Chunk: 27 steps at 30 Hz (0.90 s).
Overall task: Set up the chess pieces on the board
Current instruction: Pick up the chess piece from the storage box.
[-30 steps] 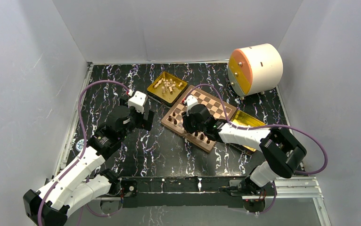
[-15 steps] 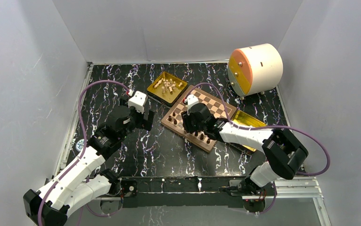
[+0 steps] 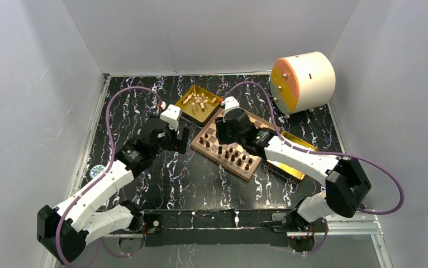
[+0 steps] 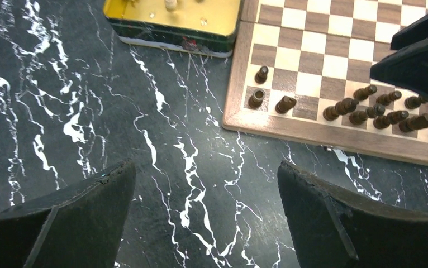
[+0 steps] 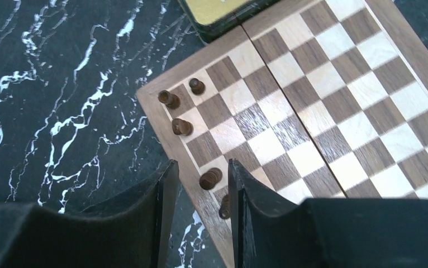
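Top external view: the dark chess pieces (image 3: 235, 156) stand in two ragged rows along the edge of the board (image 3: 208, 135) that faces the arms, with gaps between them. The cream chess pieces (image 3: 199, 102) all lie heaped in a gold tray (image 3: 207, 114) touching the board's far-left corner; none of them shows on the checks.

From its own wrist camera, the right gripper (image 5: 201, 165) hangs well above the board's left corner. Its jaws are parted a little and pinch nothing; the dark pieces seen through the gap stand on the board, far below both pads. The left gripper (image 4: 205, 167) is spread wide and empty above the black marbled table (image 4: 172, 195), just beside the board's near-left corner, and the cream tray lies ahead of it.

A second gold tray (image 3: 294, 143) peeks out beyond the board's right side, partly under the right arm, and a cream and orange drum (image 3: 304, 81) sits at the far right.

The dark side looks partly laid and the cream side not yet begun — a pause between placements, by my reading. The next move calls for fetching another piece. For the left arm that means lowering into the cream heap, closing on a single tiny piece without scooping its neighbours, and carrying it upright to the board's far rows.
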{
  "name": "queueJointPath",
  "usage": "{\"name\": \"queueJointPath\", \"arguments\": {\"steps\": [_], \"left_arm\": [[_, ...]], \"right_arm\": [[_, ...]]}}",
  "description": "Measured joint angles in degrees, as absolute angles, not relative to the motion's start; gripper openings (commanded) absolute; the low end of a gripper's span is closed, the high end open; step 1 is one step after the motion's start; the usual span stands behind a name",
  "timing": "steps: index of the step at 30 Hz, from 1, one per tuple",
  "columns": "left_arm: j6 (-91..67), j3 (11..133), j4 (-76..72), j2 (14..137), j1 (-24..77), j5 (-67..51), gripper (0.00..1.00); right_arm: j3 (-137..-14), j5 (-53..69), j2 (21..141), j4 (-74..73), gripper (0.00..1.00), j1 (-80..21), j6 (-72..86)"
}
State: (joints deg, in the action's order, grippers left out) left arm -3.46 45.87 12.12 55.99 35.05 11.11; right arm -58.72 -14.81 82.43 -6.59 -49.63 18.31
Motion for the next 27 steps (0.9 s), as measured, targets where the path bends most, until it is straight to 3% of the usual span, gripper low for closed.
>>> {"name": "queueJointPath", "arguments": {"steps": [9, 17, 23, 27], "left_arm": [[-3.6, 46.5, 13.5, 58.0, 35.0, 7.6, 0.89], [-2.3, 43.6, 12.4, 53.7, 35.0, 8.8, 0.88], [-2.0, 43.5, 12.0, 53.5, 35.0, 8.8, 0.88], [-1.9, 43.5, 12.0, 53.5, 35.0, 8.8, 0.88]], "right_arm": [[-60.7, -22.6, 78.7, -22.0, 0.38, -48.0, 25.5], [-57.2, -28.7, 68.9, -30.5, 0.36, -37.8, 31.6], [-55.6, -31.3, 67.9, -36.9, 0.41, -27.1, 39.3], [-52.3, -32.5, 67.9, -39.3, 0.52, -21.0, 44.5]]}}
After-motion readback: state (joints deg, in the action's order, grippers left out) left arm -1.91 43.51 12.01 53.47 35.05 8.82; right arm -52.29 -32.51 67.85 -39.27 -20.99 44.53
